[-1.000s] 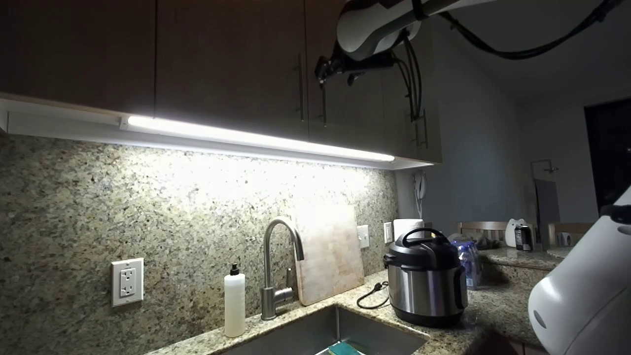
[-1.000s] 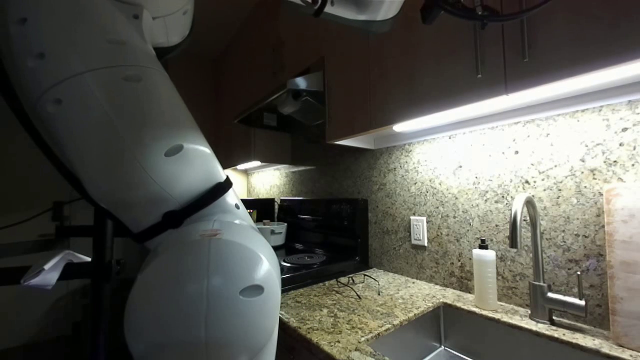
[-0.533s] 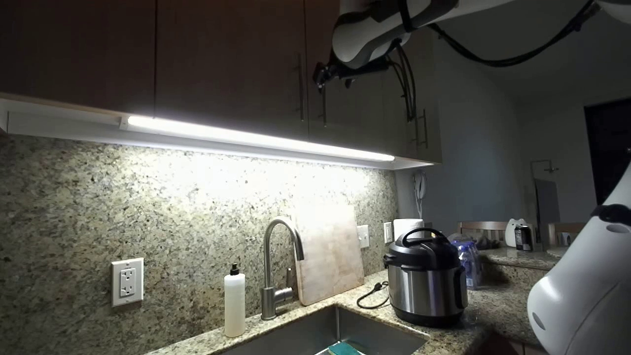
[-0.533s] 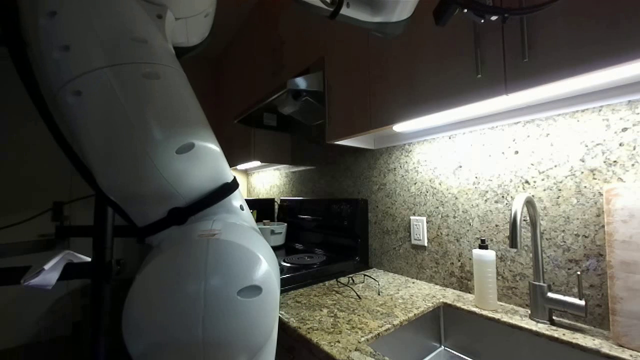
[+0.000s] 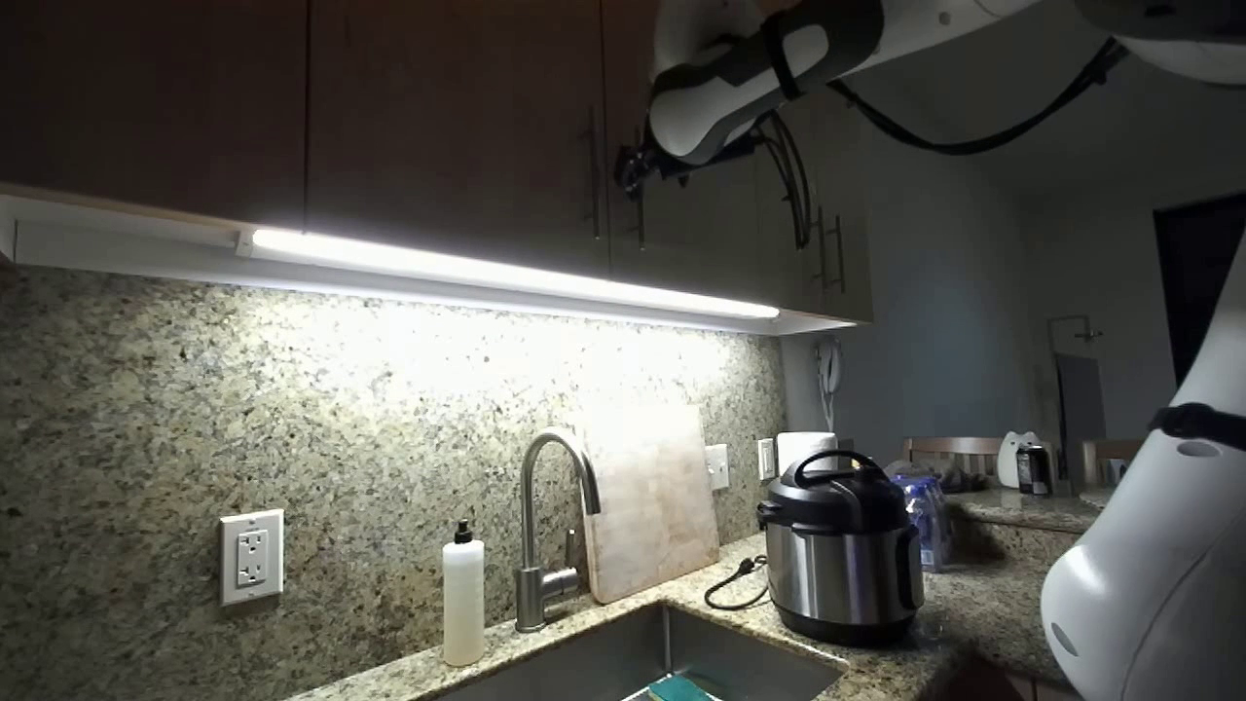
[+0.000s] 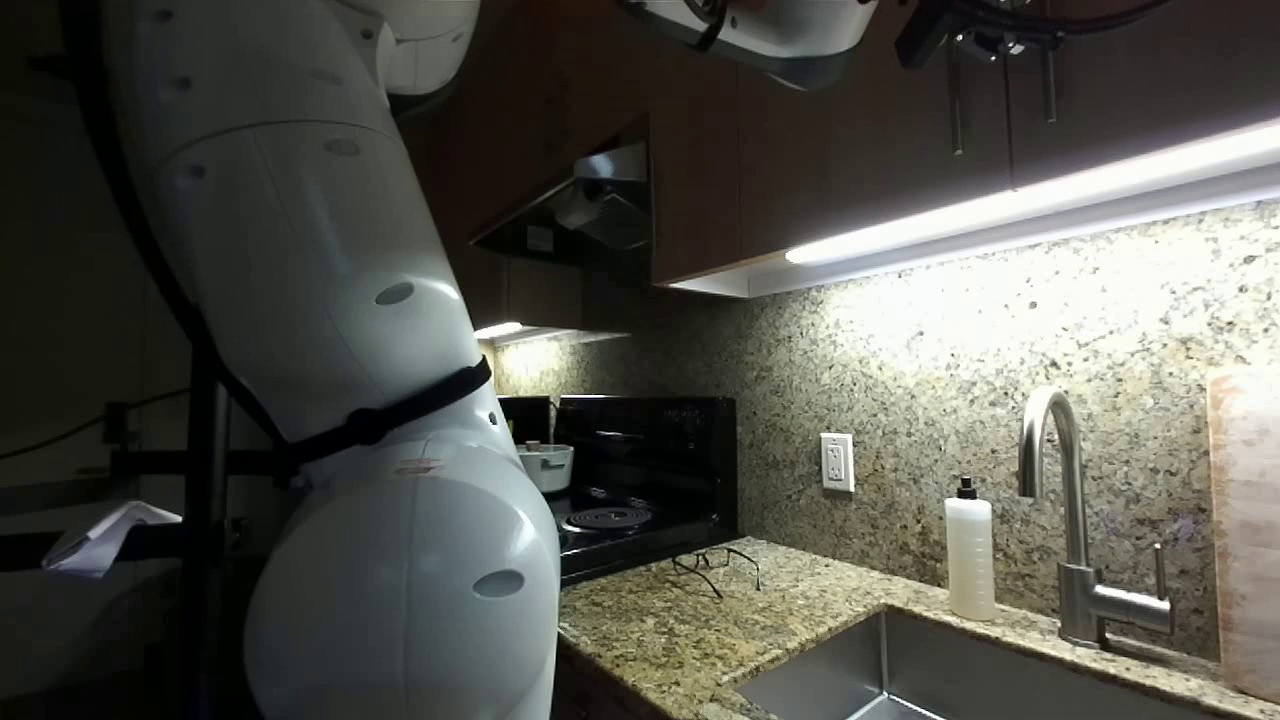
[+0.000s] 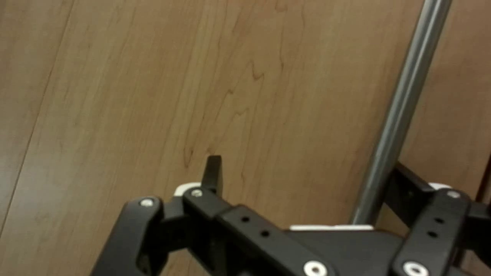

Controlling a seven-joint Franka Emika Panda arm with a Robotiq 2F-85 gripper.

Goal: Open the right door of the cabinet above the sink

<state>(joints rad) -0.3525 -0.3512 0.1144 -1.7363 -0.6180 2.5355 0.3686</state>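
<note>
Currently, jaws: I have them spread low in the wrist view, a steel bar handle [image 7: 406, 92] running between them, nearer the jaw at frame right; whether they touch, I can't tell.
Right cabinet door [image 5: 701, 224]: closed, upper centre of an exterior view, my jaws seen against its handle.
Under-cabinet light strip [image 5: 516, 275]: lit, running beneath that door.
Sink [image 5: 740, 647]: bottom edge of both exterior views, gooseneck faucet [image 5: 529, 516] beside it.
Panda arm [image 6: 380, 280]: fills the left of an exterior view.

Both exterior views share faucet [image 5: 530, 592]; angled far right toward cooker [image 5: 845, 579], far left toward stove [image 6: 650, 488]. Wrist view: cabinet door [image 7: 284, 115] close-up.
</note>
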